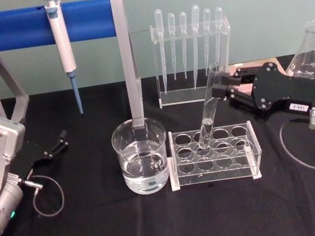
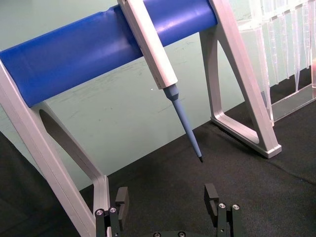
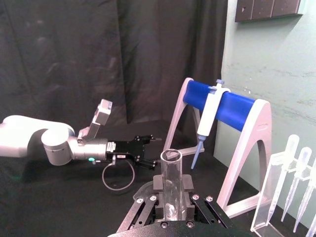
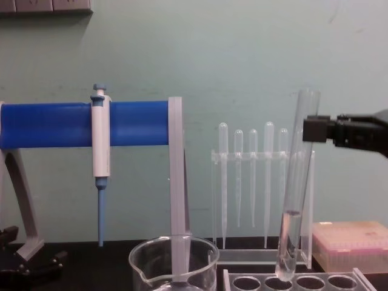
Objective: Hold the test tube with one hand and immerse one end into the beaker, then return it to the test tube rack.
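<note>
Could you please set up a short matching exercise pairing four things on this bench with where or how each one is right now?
Things:
1. test tube
2. beaker
3. left gripper
4. pipettor

States:
A. holds clear liquid, standing left of the rack
B. hangs from the blue bar
C. tilted, clamped in the right gripper, lower end at a back-row rack hole
D. open, at the far left of the table

Pairs: 1-C, 2-A, 3-D, 4-B
</note>
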Available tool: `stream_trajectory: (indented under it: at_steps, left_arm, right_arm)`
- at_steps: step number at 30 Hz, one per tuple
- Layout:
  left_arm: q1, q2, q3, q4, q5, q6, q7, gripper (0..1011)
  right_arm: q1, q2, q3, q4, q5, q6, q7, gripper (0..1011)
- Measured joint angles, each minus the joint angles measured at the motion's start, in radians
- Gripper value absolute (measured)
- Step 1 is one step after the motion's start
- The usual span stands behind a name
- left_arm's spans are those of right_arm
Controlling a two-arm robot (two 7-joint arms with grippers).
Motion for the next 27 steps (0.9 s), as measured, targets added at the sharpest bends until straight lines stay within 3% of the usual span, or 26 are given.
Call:
stream_trajectory:
  at_steps: [12, 27]
  left_arm:
    - [0.0, 0.0, 0.0, 0.0, 0.0, 0.0, 0.0, 1000]
    - [0.0, 0.0, 0.0, 0.0, 0.0, 0.0, 0.0, 1000]
  right_arm:
    - [0.037, 0.012, -0.017, 0.011, 0.034, 0.022, -0.017, 226]
    - [0.051, 0.02, -0.033, 0.014, 0.029, 0.024, -0.022, 226]
